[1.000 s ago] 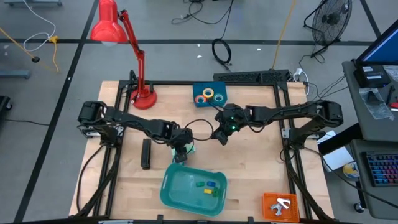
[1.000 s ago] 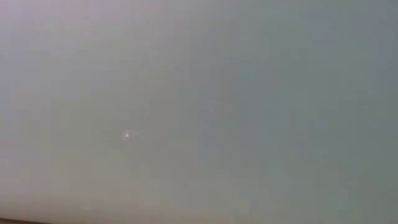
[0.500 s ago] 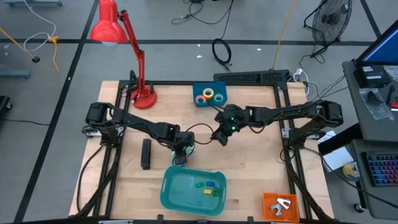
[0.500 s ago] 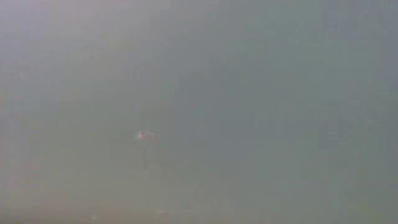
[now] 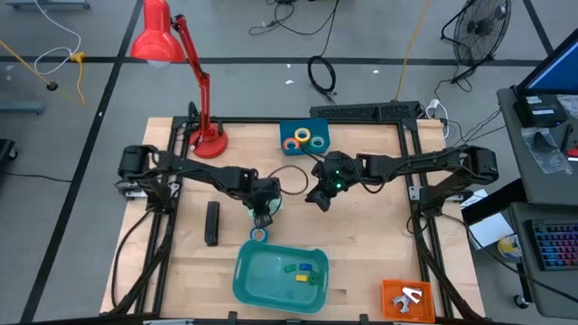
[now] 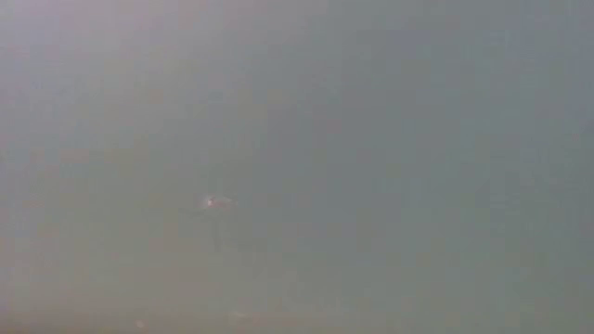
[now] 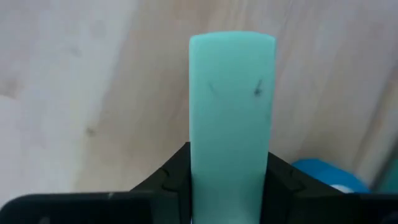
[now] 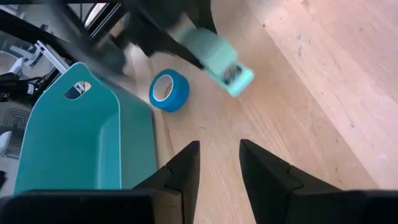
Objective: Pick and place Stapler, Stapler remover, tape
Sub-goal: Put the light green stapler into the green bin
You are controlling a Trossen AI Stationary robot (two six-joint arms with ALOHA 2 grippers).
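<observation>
The left gripper [image 5: 262, 212] stands over the table [image 5: 361, 253] centre, just above the teal bin [image 5: 280, 275] at the bin's 11 o'clock. Its fingers [image 7: 168, 180] are closed on the mint-green block [image 7: 231, 112]; the block projects forward from between them, lifted clear of the wood.

The blue tape roll [image 8: 168, 91] lies flat on the table, just beside the bin's rim and directly under the left gripper.

The stapler [image 5: 211, 222] lies flat at 9 o'clock from the left gripper, apart from it and untouched.

The remaining tape rolls [image 5: 305, 137] sit in a blue tray [image 5: 289, 149] at the table's 12 o'clock edge.

The right gripper [image 8: 219, 163] hovers near the centre, at 3 o'clock from the left gripper. Its fingers stand narrowly parted and hold nothing.
</observation>
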